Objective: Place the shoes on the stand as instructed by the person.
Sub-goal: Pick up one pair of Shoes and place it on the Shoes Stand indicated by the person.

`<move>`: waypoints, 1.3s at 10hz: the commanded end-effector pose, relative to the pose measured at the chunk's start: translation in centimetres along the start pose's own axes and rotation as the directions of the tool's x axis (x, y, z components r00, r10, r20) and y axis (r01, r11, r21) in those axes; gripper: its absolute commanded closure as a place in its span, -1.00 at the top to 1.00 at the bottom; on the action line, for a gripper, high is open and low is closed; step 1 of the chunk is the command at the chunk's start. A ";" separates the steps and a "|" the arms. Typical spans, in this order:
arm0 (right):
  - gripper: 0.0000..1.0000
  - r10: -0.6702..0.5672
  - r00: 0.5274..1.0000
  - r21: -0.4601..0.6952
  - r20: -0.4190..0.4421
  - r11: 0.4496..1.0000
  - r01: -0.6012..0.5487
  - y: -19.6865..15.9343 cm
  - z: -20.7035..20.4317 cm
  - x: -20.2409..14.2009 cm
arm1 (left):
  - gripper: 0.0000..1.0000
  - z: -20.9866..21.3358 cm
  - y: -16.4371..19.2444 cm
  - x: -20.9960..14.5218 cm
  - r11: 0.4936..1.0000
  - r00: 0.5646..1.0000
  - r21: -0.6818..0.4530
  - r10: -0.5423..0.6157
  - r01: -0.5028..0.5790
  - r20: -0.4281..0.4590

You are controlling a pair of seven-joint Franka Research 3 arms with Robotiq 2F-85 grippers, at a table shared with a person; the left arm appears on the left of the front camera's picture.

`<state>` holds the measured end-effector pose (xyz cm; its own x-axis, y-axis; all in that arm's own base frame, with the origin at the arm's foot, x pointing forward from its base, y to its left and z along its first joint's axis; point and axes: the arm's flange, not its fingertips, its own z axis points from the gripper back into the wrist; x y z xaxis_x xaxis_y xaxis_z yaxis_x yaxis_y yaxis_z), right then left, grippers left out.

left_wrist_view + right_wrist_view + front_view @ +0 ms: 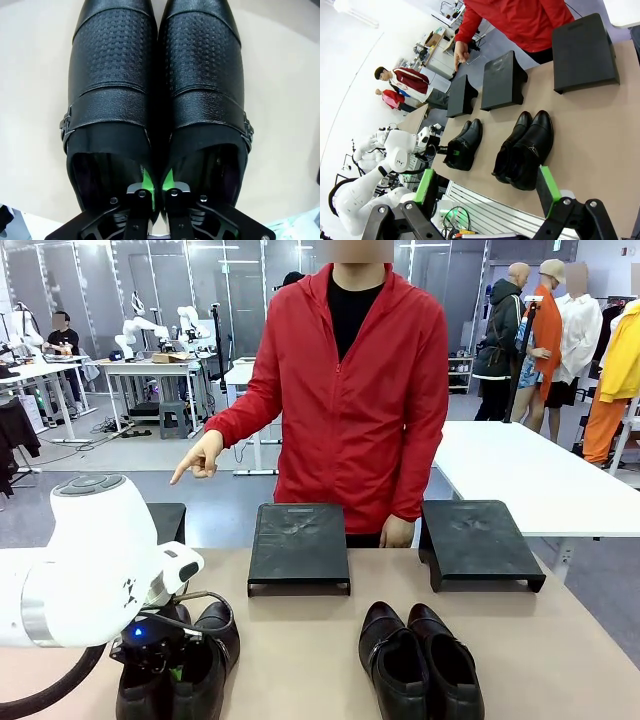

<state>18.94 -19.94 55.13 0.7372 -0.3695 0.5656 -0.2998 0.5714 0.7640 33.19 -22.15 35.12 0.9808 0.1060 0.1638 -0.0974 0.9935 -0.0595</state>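
Bright, even light; sheen on shoes (115, 75)

Textured pair of shoes (112, 90): black, vamps embossed with a fine grid of small squares, dark metal side buckles. Plain pair of shoes (420, 670), right of the textured pair: glossy black. Stands (299, 545): matte black. Table (300, 640): tan. Person (350, 390): bright red jacket, black shirt. Left gripper (156, 182): black, green pads (145, 181).
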 end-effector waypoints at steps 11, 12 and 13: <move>1.00 0.019 1.000 0.007 0.006 1.000 -0.019 0.1 0.0 0.1 | -1.00 21.7 11.7 0.4 0.987 0.966 -0.005 -0.158 0.162 0.203; 1.00 0.019 1.000 0.007 0.006 1.000 -0.019 0.1 0.0 0.1 | -1.00 21.7 12.8 0.7 0.986 0.964 -0.016 -0.157 0.164 0.215; 1.00 0.019 1.000 0.007 0.006 1.000 -0.019 0.1 0.0 0.1 | -1.00 21.8 13.2 1.0 0.984 0.960 -0.032 -0.161 0.173 0.227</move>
<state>18.97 -19.89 55.23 0.7371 -0.3706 0.5652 -0.2976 0.5729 0.7637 29.08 -7.74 55.81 0.9388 -0.0300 0.3431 0.0529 0.9969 -0.0576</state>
